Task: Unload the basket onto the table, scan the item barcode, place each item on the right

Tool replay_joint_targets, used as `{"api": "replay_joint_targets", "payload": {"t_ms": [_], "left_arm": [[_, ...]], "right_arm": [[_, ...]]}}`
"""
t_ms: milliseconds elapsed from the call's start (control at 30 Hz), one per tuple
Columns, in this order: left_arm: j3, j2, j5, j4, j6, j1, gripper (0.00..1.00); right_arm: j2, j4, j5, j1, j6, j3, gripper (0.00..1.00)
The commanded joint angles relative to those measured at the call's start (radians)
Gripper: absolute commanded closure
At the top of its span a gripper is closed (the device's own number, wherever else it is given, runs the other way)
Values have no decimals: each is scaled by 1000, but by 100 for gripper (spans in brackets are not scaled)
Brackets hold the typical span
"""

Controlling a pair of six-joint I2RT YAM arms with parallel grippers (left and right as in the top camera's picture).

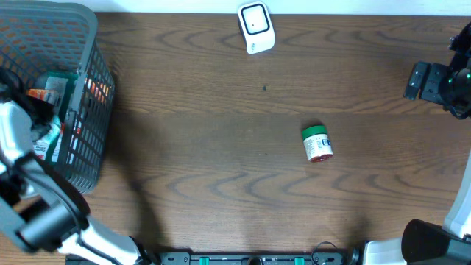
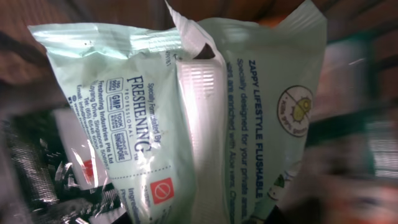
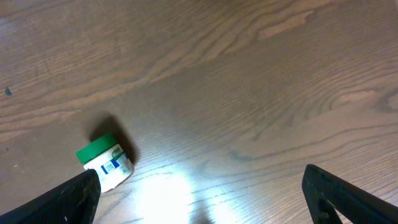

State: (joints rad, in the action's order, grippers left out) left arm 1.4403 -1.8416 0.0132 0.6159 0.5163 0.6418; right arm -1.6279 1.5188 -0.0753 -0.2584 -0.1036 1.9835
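A pale green wipes packet [image 2: 186, 118] with blue print fills the left wrist view and runs down between the jaws. My left gripper [image 1: 43, 118] is down inside the grey basket [image 1: 99, 110] and looks shut on this packet; its fingers are hidden behind it. No barcode shows on the side facing the camera. The white scanner [image 1: 256, 28] stands at the table's far edge. My right gripper [image 3: 205, 205] hangs open over bare wood at the right side, with its dark fingertips [image 3: 68, 199] far apart and nothing between them.
A small white jar with a green lid [image 1: 317, 143] lies on its side mid-table and appears again as the jar [image 3: 104, 162] beside the right gripper's left finger. The basket at the left holds several other packages, among them an orange box [image 1: 44, 94].
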Motion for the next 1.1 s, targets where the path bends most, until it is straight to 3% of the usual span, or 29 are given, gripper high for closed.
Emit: {"api": "replay_joint_targets", "payload": {"t_ms": [0, 167, 300, 667, 933, 1000, 1067], "left_arm": [[13, 185, 6, -40, -18, 10, 80], [12, 325, 5, -45, -18, 10, 78], [6, 335, 5, 33, 23, 6, 62], [-85, 100, 5, 79, 27, 7, 63], [-85, -80, -33, 24, 3, 7, 62], [-85, -101, -93, -2, -37, 7, 55], [-85, -112, -108, -13, -48, 7, 30]], "right_arm": [[-3, 0, 2, -3, -15, 11, 1], [-3, 0, 2, -3, -15, 11, 1], [-3, 0, 2, -3, -15, 11, 1], [-3, 0, 2, -3, -15, 11, 1], [-3, 0, 2, -3, -15, 11, 1], [-3, 0, 2, -3, -15, 11, 1], [-3, 0, 2, -3, -15, 11, 1]]}}
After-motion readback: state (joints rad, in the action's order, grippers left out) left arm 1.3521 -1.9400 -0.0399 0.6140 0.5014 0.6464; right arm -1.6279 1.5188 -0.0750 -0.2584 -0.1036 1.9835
